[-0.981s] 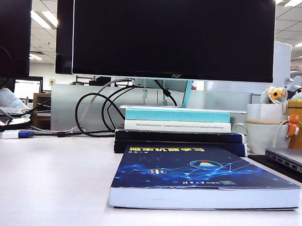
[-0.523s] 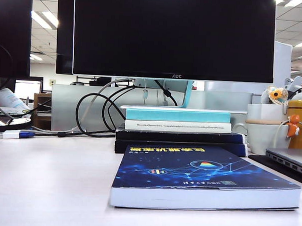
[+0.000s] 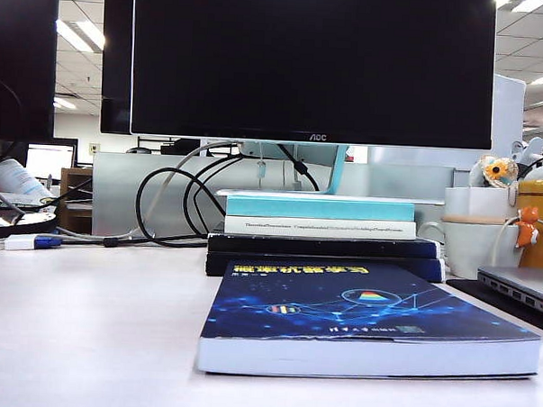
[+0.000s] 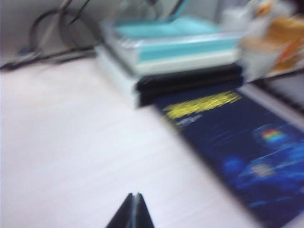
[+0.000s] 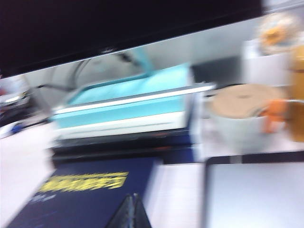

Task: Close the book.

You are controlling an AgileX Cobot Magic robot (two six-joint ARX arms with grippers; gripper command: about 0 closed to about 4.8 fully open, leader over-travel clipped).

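Dark fingertips of the left gripper (image 4: 134,211) meet in a point, jaws pressed together, nothing between them, above pale surface (image 4: 71,142) just beside the book (image 4: 247,142). Right gripper (image 5: 131,212) likewise: jaws tight together, empty, over the book's (image 5: 85,194) cover near its yellow title. Both wrist views blurred. Exterior view: no gripper seen; book (image 3: 365,320) lies flat and shut, blue cover up, directly before the stack of books (image 3: 320,233) under the monitor (image 3: 314,66). White mug (image 3: 473,239) right of the stack.
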